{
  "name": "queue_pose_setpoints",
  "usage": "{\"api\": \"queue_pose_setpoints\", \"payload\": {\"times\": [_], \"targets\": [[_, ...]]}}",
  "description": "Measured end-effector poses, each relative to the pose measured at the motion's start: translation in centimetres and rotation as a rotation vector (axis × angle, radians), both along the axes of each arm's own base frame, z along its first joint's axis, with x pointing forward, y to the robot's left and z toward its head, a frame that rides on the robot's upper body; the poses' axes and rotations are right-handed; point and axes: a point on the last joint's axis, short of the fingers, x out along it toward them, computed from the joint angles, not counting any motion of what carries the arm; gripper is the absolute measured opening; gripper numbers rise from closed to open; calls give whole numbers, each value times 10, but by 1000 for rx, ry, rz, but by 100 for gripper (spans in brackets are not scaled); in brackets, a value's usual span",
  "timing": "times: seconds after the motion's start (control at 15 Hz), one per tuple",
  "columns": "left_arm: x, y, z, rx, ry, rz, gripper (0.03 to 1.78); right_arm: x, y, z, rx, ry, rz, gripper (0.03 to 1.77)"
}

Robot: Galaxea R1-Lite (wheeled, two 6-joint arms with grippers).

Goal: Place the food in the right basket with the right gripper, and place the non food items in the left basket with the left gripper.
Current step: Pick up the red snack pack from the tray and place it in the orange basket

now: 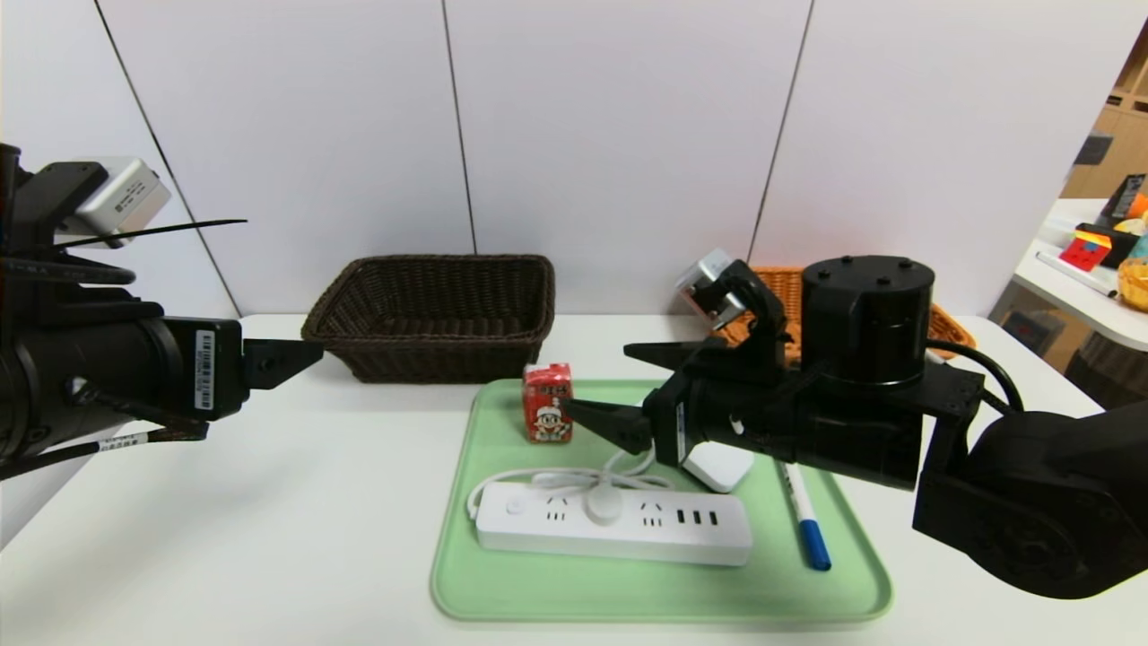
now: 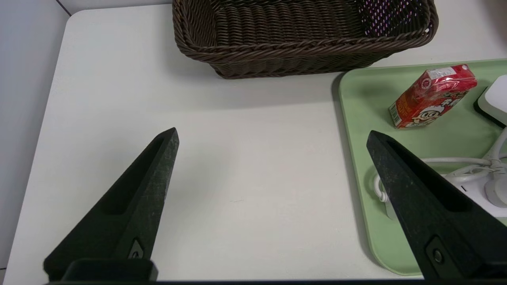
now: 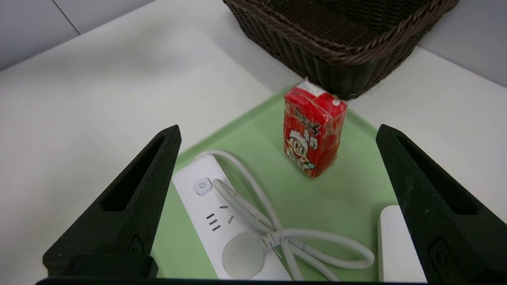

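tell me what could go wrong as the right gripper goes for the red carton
1. The red carton stands upright and narrow on the green tray; the right gripper, jaws open, could tip it if one jaw touches first.
2. The power strip and its cord lie just beside the approach path and could snag.
3. The dark basket sits close behind the carton, so overshooting may bump it.
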Motion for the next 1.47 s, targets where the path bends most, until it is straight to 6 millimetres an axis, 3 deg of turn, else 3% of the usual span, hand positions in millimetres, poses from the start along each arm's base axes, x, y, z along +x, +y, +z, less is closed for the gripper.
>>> {"api": "queue_pose_setpoints", "payload": {"times": [0.73, 1.47], "targets": [[1, -1, -2, 4, 8, -6, 169, 22, 23, -41, -18, -2, 29, 170], [7, -4, -7, 12, 31, -9, 169, 62, 39, -60, -13, 1, 5, 170]]}}
